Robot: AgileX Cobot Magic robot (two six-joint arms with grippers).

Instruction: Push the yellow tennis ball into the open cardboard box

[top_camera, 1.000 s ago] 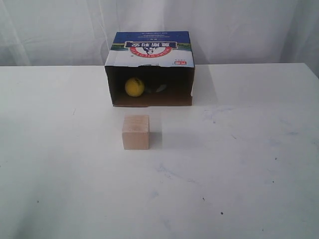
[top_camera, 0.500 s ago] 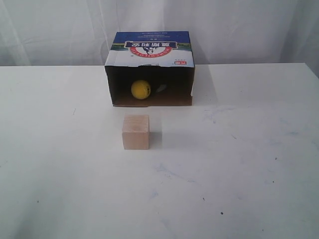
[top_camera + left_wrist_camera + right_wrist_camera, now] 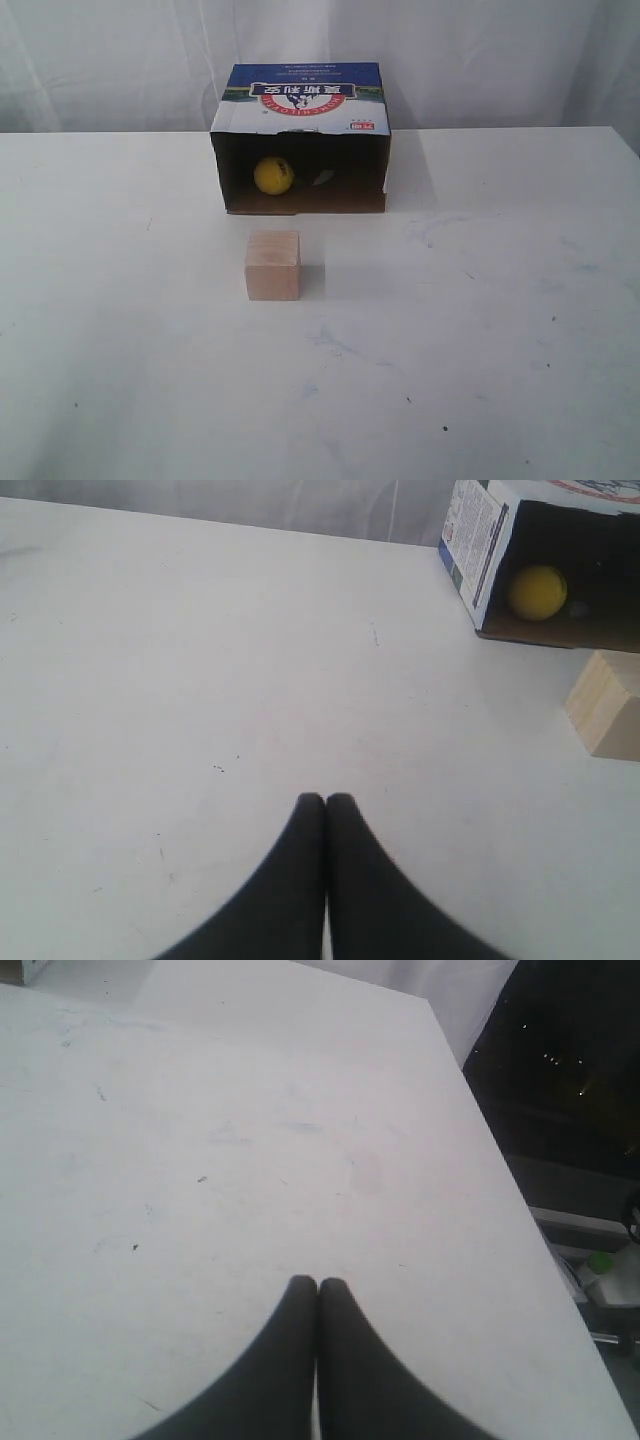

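The yellow tennis ball (image 3: 273,175) lies inside the open cardboard box (image 3: 300,100), on the left part of its dark interior. The left wrist view shows the same ball (image 3: 537,591) within the box (image 3: 478,540). My left gripper (image 3: 326,800) is shut with nothing between its black fingers, hovering over bare table well away from the box. My right gripper (image 3: 318,1284) is also shut and empty, over the table near its right edge. Neither arm appears in the exterior view.
A pale wooden cube (image 3: 273,265) stands on the white table (image 3: 480,330) a short way in front of the box mouth; the cube (image 3: 606,702) also shows in the left wrist view. The table edge (image 3: 500,1160) drops off beside the right gripper.
The ball inside the box rolled slightly right, then back to the left. The cube and the box stayed still.
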